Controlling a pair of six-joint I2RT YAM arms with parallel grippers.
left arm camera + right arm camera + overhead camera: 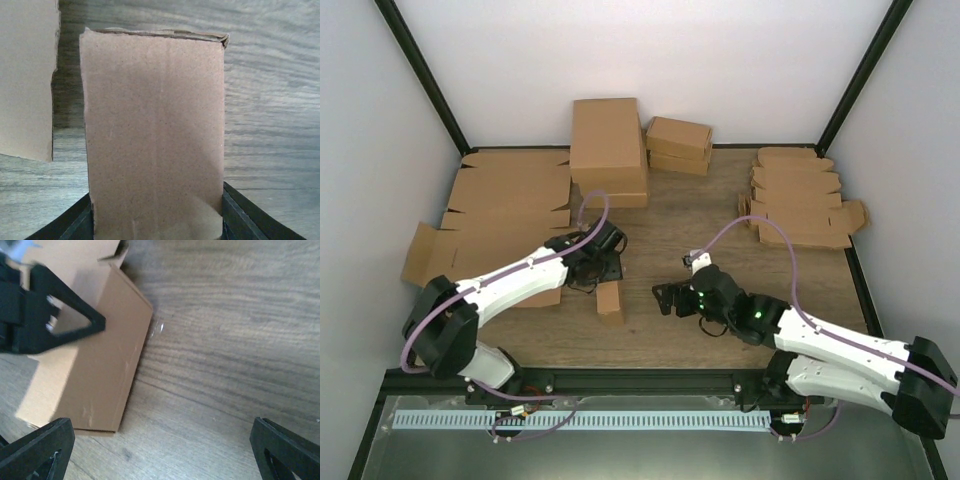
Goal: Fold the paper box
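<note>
Closest in, my left pincer was clamped on the box, one finger pressed against each long side. That box lay flat on the table, left of the middle, with a sheet edge just beside it on the left. My right pincer hung spread wide and empty, near the box's right side but apart from it. Bare wood ran on to the right.
</note>
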